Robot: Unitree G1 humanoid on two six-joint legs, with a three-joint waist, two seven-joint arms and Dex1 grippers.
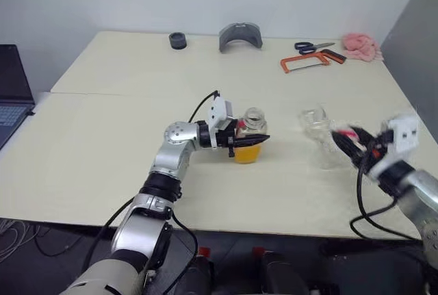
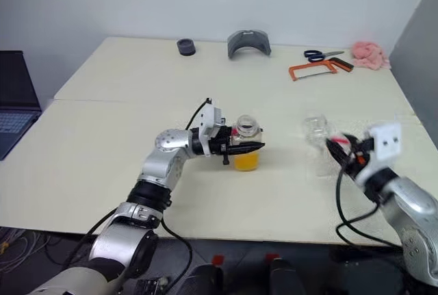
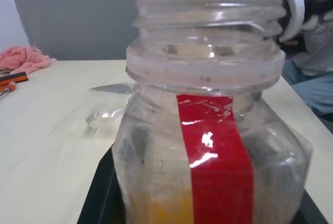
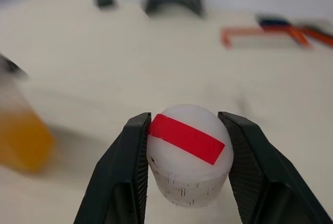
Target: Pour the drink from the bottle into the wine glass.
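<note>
Two pale tabletops [image 1: 102,172] butt together under the arms, and the things on them run as follows from the robot's left. A dark laptop [image 1: 12,93] sits at the far left edge, off the working area. Along the back edge lie a small black round object [image 1: 178,40] and then a grey curved piece [image 1: 240,36], both well apart from the action.

Near the middle, the left gripper [image 1: 250,139] reaches in level from the left and is clamped around the bottle [image 1: 250,143], which is held upright above the table. The bottle's mouth is uncapped; the drink [image 1: 247,153] fills only its lower part, orange under the clear upper walls, and the left wrist view shows the red label stripe [image 3: 216,156] running down the side facing the camera.

Just to the right of the bottle stands the wine glass [image 1: 316,127], clear and blurred, so its stem and foot are hard to make out. Nothing lies between bottle and glass.

Right of the glass, the right gripper [image 4: 187,156] is closed on the white cap [image 4: 188,154] with its red stripe, one finger [image 4: 122,172] pressing each side.

At the back right lie an orange-framed hacksaw [image 1: 311,62], blue-handled scissors [image 1: 309,46] and a pink cloth [image 1: 361,45].
</note>
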